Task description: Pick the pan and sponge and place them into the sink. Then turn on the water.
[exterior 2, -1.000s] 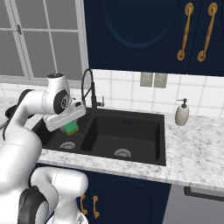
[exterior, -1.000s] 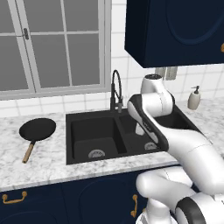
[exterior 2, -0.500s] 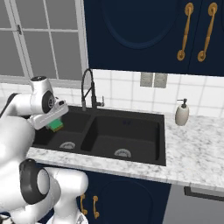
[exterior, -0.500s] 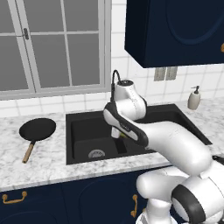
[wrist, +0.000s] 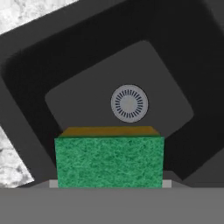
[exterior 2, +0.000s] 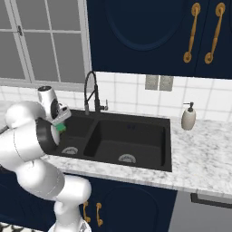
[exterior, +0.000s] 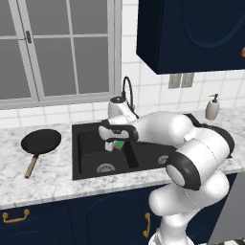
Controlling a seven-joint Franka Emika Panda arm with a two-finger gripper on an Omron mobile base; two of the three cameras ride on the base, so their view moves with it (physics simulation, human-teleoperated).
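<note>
Pinching sponge (wrist: 109, 161) crosswise, tool (exterior: 116, 145) over left sink (exterior: 91, 165) basin; pan (exterior: 40, 142) handle toward counter front

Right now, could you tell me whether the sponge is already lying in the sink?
Not yet: the sponge is held in the gripper, above the sink basin's drain.

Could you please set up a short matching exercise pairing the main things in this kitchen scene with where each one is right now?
Things:
1. Round black frying pan with wooden handle
2. Small green sponge
3. Cream soap dispenser
4. Tall black arched faucet

Places:
A. Behind the black double-basin sink
B. On the counter right of the sink
C. In the gripper, above a basin
D. On the counter left of the sink

Pairs: 1-D, 2-C, 3-B, 4-A
</note>
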